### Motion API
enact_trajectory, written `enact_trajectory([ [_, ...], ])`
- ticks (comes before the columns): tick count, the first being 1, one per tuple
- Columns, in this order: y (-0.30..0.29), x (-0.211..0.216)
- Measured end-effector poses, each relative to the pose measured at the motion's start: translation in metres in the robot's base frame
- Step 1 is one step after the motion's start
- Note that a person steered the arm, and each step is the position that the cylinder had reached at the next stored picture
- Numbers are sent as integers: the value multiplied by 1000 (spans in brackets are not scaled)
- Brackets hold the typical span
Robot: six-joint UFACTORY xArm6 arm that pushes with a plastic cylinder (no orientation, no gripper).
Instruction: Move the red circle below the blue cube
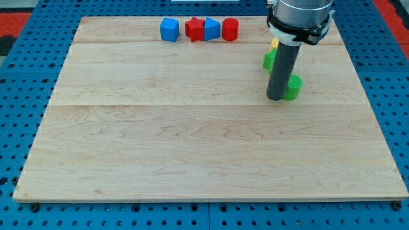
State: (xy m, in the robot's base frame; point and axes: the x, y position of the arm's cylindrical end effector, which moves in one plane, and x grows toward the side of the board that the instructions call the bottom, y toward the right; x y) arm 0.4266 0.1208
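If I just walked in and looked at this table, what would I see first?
Probably the big dark rod coming down at the view's upper right, my tip resting on the wooden board right beside a green block. Next, the bright row along the view's top edge: a blue cube, a red star-like block, another blue block and the red circle.

My tip [276, 98] touches a green block [293, 88], far from the red circle [231, 29].
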Motion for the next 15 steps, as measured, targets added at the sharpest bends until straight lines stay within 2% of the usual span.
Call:
enact_trajectory([
  [2,-44,22],
  [4,-55,29],
  [5,-86,22],
  [6,-121,-16],
  [7,-118,-67],
  [8,-87,-101],
  [10,-63,-128],
  [13,-56,-134],
  [15,14,-174],
])
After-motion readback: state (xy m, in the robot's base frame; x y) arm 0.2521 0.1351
